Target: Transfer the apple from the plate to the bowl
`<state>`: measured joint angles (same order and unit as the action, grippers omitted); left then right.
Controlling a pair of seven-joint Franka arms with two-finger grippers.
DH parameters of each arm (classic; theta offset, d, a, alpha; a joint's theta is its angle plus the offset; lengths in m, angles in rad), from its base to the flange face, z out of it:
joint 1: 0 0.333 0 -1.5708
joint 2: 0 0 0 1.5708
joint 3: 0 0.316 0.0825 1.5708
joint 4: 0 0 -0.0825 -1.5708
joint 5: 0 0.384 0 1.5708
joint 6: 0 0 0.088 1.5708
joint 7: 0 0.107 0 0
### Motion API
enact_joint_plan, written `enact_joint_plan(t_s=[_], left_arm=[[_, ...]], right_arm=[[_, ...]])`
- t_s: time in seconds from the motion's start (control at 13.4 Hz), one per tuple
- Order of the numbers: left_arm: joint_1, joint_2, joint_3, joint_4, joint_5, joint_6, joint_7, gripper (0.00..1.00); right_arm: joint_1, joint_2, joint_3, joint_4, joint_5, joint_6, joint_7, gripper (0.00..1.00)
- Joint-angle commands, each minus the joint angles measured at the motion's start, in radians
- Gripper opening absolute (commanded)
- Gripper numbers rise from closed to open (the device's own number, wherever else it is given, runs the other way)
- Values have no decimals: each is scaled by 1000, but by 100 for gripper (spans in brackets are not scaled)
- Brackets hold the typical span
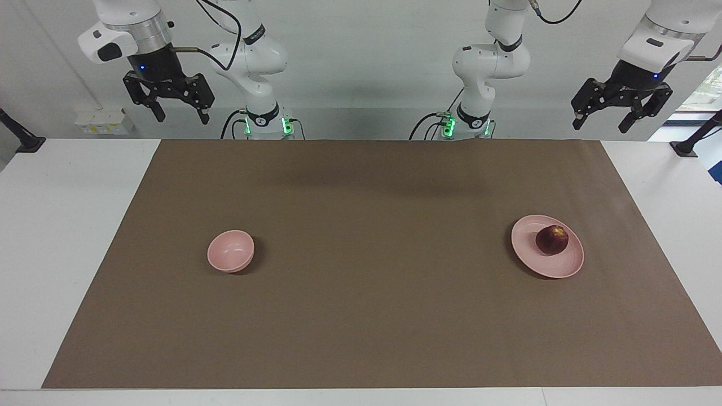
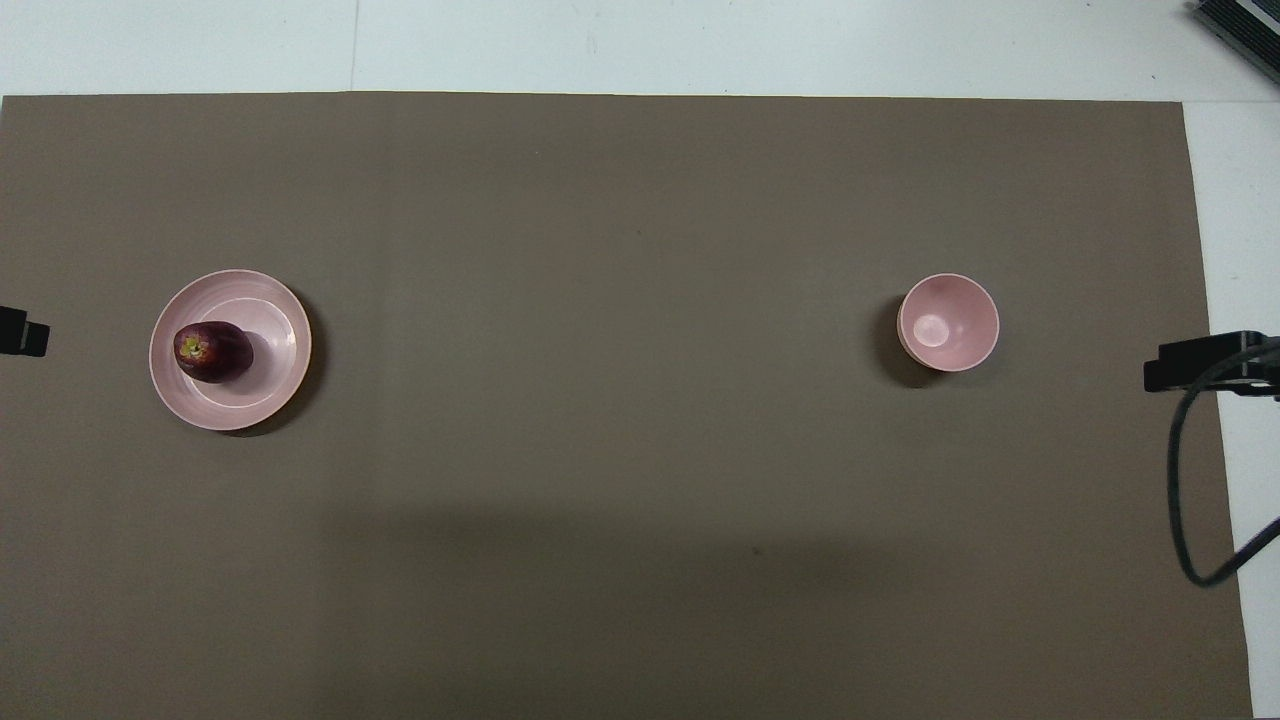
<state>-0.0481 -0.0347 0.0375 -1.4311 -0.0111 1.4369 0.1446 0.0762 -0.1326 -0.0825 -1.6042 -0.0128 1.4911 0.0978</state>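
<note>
A small dark red apple (image 1: 551, 239) (image 2: 212, 351) sits on the flat pale pink plate (image 1: 550, 264) (image 2: 265, 390) toward the left arm's end of the brown mat. The small pale pink bowl (image 1: 230, 251) (image 2: 948, 322) stands with nothing in it toward the right arm's end. My left gripper (image 1: 602, 120) hangs open, raised high by the left arm's corner of the mat at the robots' end of the table. My right gripper (image 1: 181, 117) hangs open, raised high by the right arm's corner of the mat. Both arms wait, and neither gripper holds anything.
A brown mat (image 1: 372, 293) (image 2: 620, 500) covers most of the white table (image 1: 62, 225). Black camera stands (image 1: 691, 141) sit at the table's ends. A cable (image 2: 1195, 480) loops at the overhead view's edge by the right arm's end.
</note>
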Motion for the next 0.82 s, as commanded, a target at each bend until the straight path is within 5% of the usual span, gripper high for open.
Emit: enact_joint_plan(t_s=[0.0,0.74], left_arm=[[-12,-24,4,-22,10,-16,1,100],[-3,-24,9,-20,10,-13,-3,100]], right_arm=[[-12,-19,9,-28,2,6,19,100],[-44,-12,3,-16,4,3,11,100]])
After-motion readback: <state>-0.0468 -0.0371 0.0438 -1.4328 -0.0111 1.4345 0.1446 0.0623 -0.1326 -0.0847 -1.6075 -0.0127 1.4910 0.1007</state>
